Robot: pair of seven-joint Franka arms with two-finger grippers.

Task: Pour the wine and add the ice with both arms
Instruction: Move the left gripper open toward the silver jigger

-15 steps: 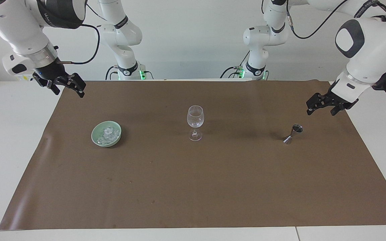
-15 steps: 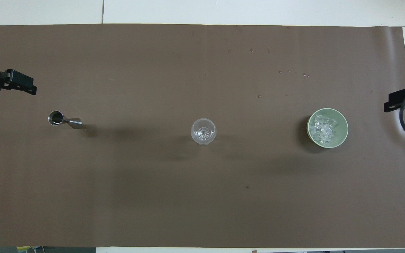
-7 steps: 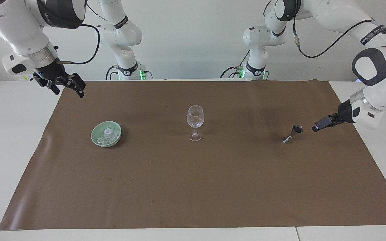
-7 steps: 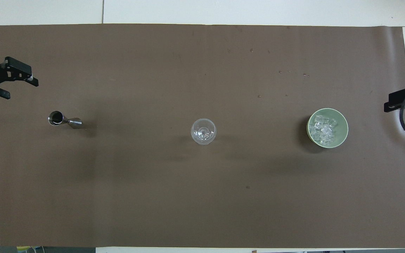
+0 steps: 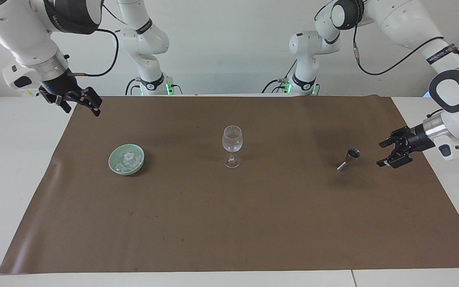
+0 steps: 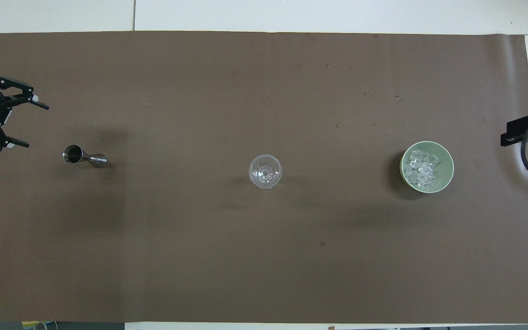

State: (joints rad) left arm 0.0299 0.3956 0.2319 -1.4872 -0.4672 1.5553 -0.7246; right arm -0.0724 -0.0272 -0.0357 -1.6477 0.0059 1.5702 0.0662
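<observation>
A small steel jigger (image 5: 348,158) (image 6: 83,156) stands on the brown mat toward the left arm's end. My left gripper (image 5: 380,154) (image 6: 37,127) is still well above the table near it, open, its fingers pointing at the jigger with a gap between them. An empty stemmed glass (image 5: 232,145) (image 6: 265,171) stands mid-mat. Ice (image 5: 128,159) (image 6: 422,169) fills a pale green bowl (image 5: 114,165) (image 6: 447,158) toward the right arm's end. My right gripper (image 5: 83,108) (image 6: 509,135) waits open, raised over the mat's edge. No wine shows; I cannot tell what the jigger holds.
The brown mat (image 5: 229,223) covers most of the white table (image 5: 10,167). A few small droplets (image 6: 374,95) lie on the mat farther from the robots than the bowl. The two arm bases (image 5: 150,83) stand at the table's edge.
My left gripper has come down nearer the jigger and turned so its open fingers face it. The right arm has not moved.
</observation>
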